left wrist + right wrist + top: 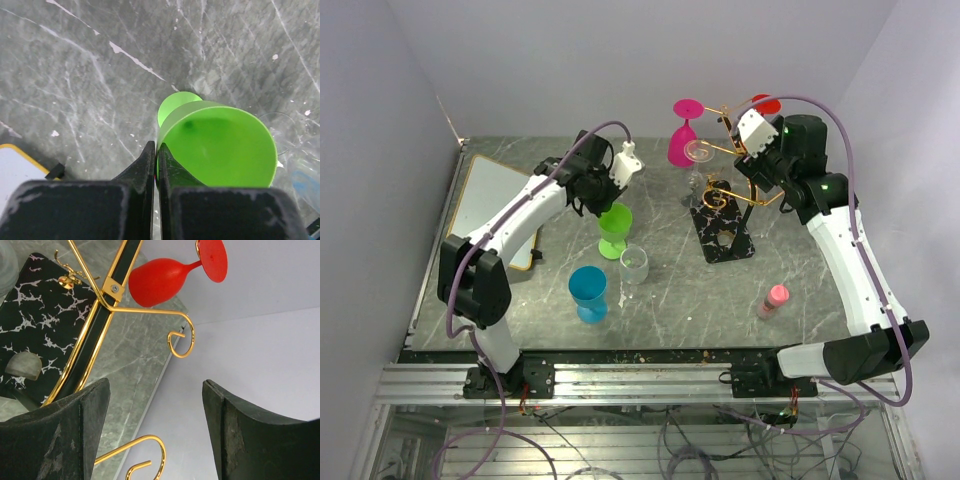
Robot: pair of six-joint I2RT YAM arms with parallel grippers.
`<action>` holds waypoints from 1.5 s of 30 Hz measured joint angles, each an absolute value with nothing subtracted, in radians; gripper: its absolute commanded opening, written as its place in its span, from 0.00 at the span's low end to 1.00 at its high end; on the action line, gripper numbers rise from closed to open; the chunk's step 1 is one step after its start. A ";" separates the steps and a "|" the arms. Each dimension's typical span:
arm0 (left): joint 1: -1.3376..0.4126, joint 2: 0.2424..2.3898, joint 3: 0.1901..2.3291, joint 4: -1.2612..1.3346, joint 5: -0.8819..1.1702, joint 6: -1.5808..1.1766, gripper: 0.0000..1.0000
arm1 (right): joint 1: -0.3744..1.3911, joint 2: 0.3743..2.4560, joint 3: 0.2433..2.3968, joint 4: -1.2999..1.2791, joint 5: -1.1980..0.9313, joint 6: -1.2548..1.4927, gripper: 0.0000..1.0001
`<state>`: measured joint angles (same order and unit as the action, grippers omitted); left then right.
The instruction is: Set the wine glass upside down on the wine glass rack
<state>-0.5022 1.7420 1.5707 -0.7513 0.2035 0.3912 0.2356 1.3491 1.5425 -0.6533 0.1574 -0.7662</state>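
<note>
left gripper [155, 150]: clamped on rim of lime-green plastic wine glass [220, 150], upright on grey marble table [75, 75] | right gripper [155, 390]: jaws apart, empty, beside gold wire wine glass rack [724, 236] on black white-veined base, mid-right of table

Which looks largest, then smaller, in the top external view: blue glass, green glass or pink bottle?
1. blue glass, though it stands nearer the camera, so its lead is unsure.
2. green glass.
3. pink bottle, clearly smallest.
</note>
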 measured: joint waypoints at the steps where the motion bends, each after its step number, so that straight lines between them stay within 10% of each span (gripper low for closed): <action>1: -0.502 1.742 1.578 -0.755 0.198 0.400 0.07 | 0.235 1.349 1.540 -0.654 0.164 -0.767 0.74; 45: -0.506 1.571 2.015 -0.612 0.141 0.507 0.07 | 0.251 1.492 1.851 -0.769 0.053 -0.638 0.77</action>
<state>-0.5060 1.5715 2.0151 -0.6121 0.1406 0.5068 0.2512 1.4921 1.8511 -0.7692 0.0528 -0.6384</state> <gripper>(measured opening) 0.083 0.770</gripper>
